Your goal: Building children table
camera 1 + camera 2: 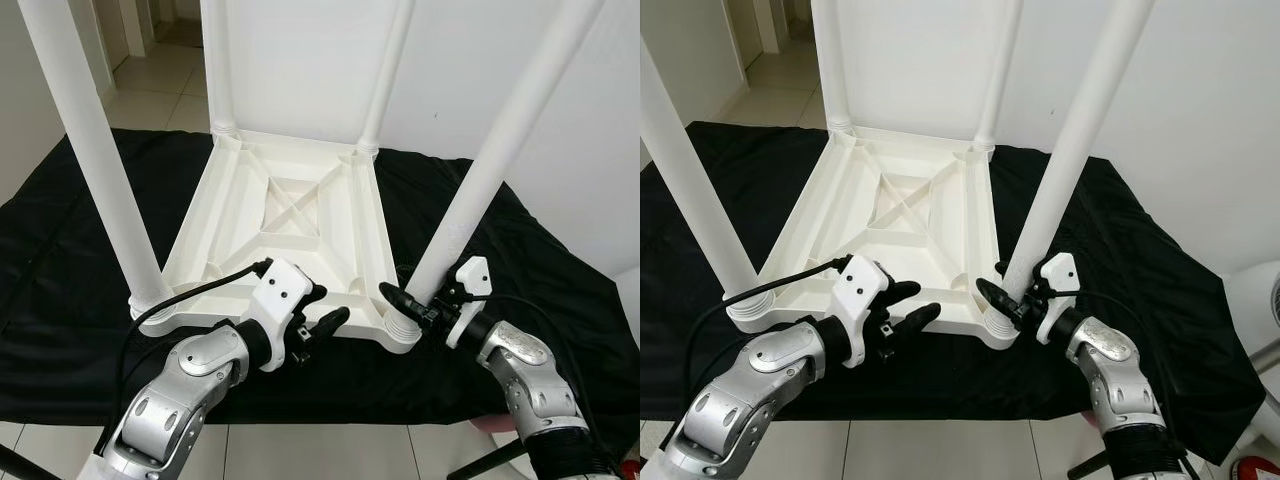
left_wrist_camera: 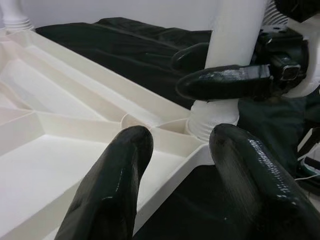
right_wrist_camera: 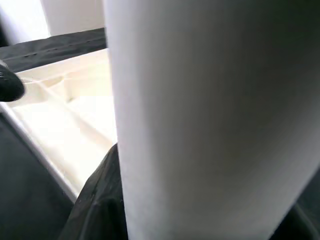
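right gripper (image 1: 408, 303) around near table leg (image 1: 480, 175)

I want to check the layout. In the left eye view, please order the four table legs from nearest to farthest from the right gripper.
1. Near right leg, held in the right gripper.
2. Far right leg, behind.
3. Near left leg, across the tabletop.
4. Far left leg, opposite corner; 3 and 4 are close.

white wall (image 1: 600, 150) | tiled floor (image 1: 150, 90) | black cloth (image 1: 60, 270)
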